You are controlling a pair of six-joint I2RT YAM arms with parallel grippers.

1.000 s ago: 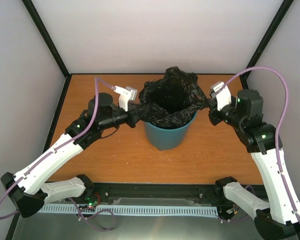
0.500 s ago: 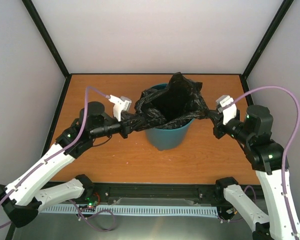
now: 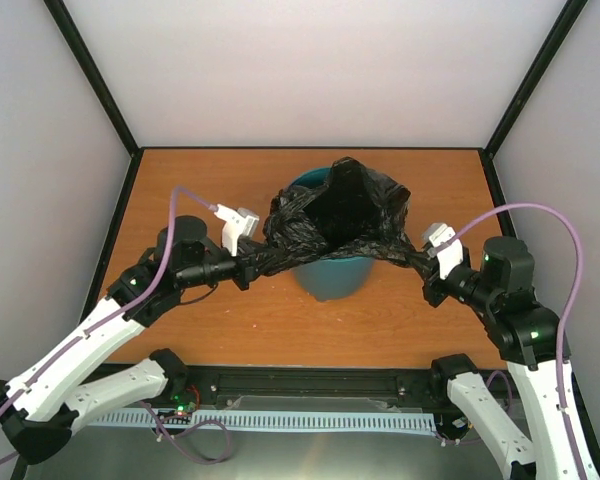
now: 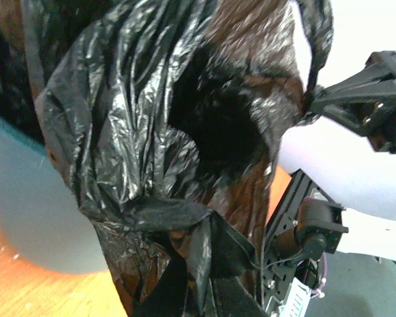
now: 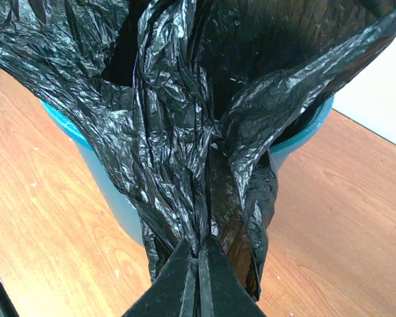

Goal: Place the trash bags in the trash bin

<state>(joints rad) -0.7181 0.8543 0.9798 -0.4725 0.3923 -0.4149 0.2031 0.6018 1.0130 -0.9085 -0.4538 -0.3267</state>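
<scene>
A glossy black trash bag (image 3: 335, 215) hangs with its mouth open over the teal trash bin (image 3: 330, 278) at the table's middle. My left gripper (image 3: 248, 265) is shut on the bag's left edge, level with the bin's left side. On the other side my right gripper (image 3: 427, 268) is shut on the right edge, which is pulled into a taut strand. In the right wrist view the shut gripper (image 5: 198, 264) pinches gathered film (image 5: 185, 132) in front of the bin (image 5: 112, 191). In the left wrist view the bag (image 4: 152, 132) hides my fingers, and the bin (image 4: 26, 205) sits at the left.
The orange wooden tabletop (image 3: 220, 320) is walled by white panels with black frame posts (image 3: 110, 110). The black base rail (image 3: 310, 385) runs along the near edge. The right arm's gripper (image 4: 356, 105) shows at the upper right of the left wrist view.
Both grippers have drawn toward the near edge and lower, pulling the bag's edges down past the bin's rim and stretching its mouth wider. More of the teal rim shows at the back.
</scene>
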